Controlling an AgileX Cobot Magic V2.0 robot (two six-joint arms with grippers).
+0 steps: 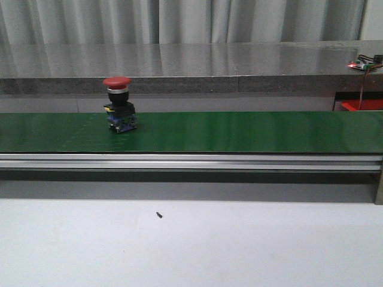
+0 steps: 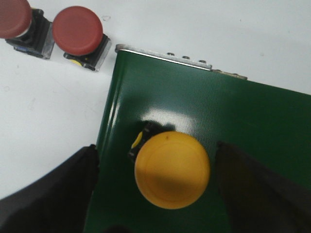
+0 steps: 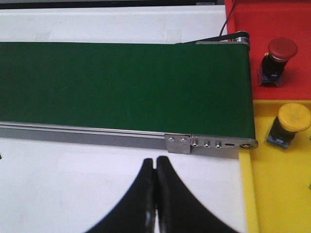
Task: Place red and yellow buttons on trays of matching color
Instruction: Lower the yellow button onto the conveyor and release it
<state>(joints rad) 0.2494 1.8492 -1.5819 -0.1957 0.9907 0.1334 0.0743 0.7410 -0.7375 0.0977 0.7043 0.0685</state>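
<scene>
Red button (image 1: 118,103) upright on green belt (image 1: 251,131), cap up, left gripper (image 2: 155,194) spread wide around upright yellow button (image 2: 172,169) at belt's end, unclamped, right gripper (image 3: 155,167) closed, empty.

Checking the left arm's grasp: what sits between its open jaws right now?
In the left wrist view, a yellow button stands on the green belt between the left gripper's spread jaws, touching neither.
</scene>
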